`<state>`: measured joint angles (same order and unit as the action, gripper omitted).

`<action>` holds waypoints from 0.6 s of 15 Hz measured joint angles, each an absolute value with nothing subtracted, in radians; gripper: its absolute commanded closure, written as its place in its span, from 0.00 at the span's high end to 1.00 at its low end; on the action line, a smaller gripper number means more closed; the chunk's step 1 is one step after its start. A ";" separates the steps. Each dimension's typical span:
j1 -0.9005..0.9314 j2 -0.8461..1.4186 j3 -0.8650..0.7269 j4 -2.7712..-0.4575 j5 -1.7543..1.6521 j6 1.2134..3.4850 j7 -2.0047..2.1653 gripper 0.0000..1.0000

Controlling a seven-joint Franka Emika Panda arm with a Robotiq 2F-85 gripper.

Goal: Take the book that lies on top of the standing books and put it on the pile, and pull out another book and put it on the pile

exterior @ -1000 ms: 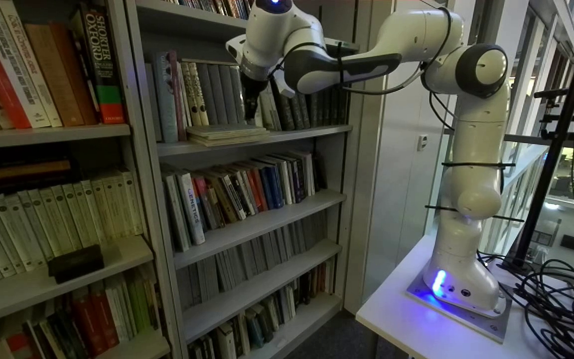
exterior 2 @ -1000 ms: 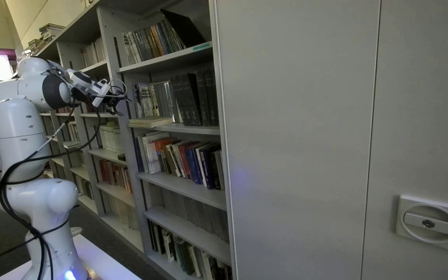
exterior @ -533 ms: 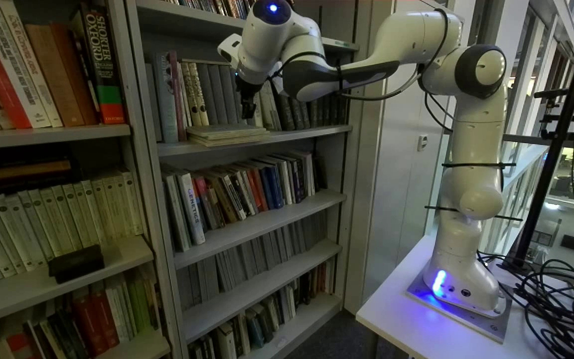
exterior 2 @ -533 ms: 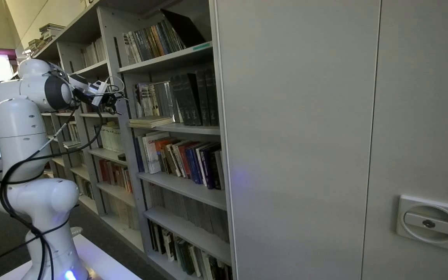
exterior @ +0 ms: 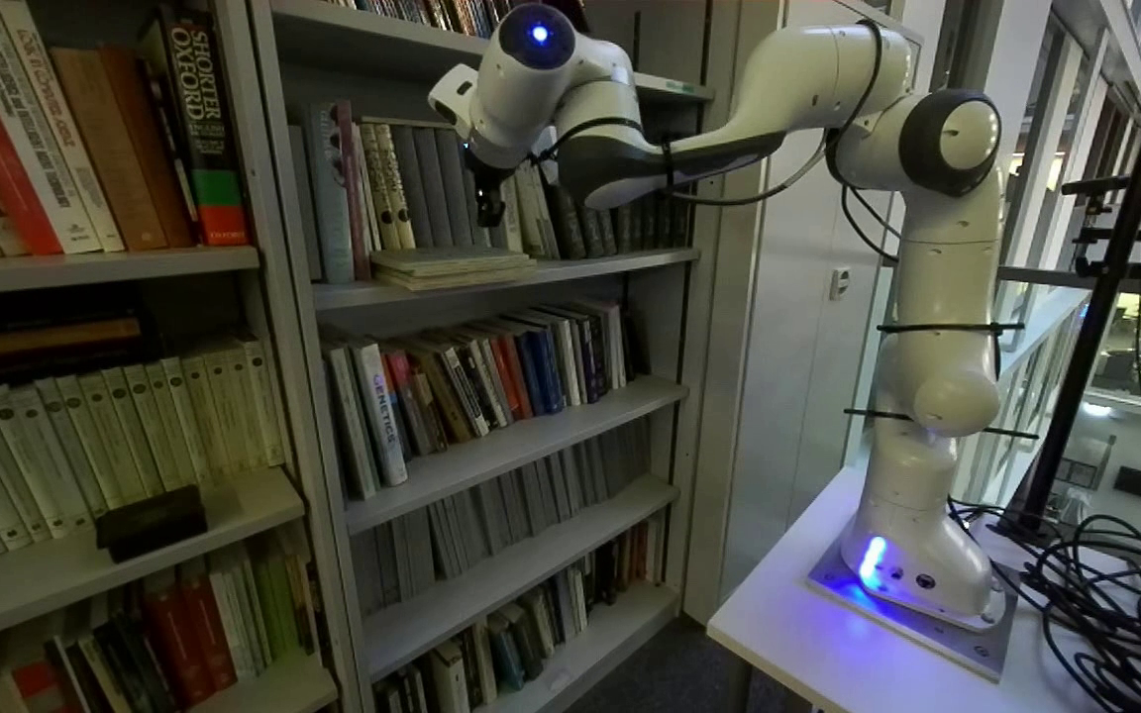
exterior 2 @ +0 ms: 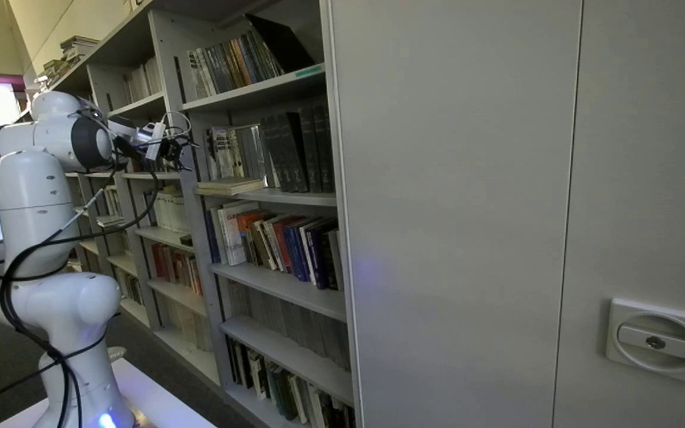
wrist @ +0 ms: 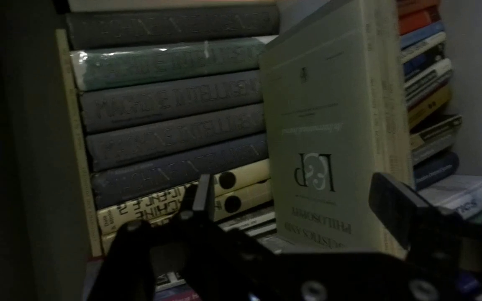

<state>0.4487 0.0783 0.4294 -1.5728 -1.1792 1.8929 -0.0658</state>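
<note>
1. The claw (wrist: 293, 188) stands wide, its two fingers (wrist: 391, 205) well apart.
2. The book on top (wrist: 78, 146) lies flat across the upper ends of the standing books (wrist: 170, 96), well apart from the claw; in the wrist view it shows to the left of both fingers.
3. The pile (exterior: 452, 263) lies flat along the front edge of the shelf (exterior: 620, 265), before the feet of the standing books and nearer the left front corner than the right. In the wrist view it shows between and beyond the fingers; in both exterior views the claw hangs higher than the pile and apart from it.
4. Compared with a second ago, the claw has risen slightly and shifted a little toward the shelf's left end, and the lit round cap of the arm (exterior: 818, 74) shows lower.
5. The pile and the standing books are where they were.
</note>
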 measured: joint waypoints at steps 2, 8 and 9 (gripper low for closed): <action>0.446 0.105 0.416 -1.549 -1.291 1.930 -0.088 1.00; 0.442 0.201 0.350 -1.446 -1.606 2.121 -0.136 1.00; 0.443 0.211 0.343 -1.439 -1.667 2.143 -0.126 1.00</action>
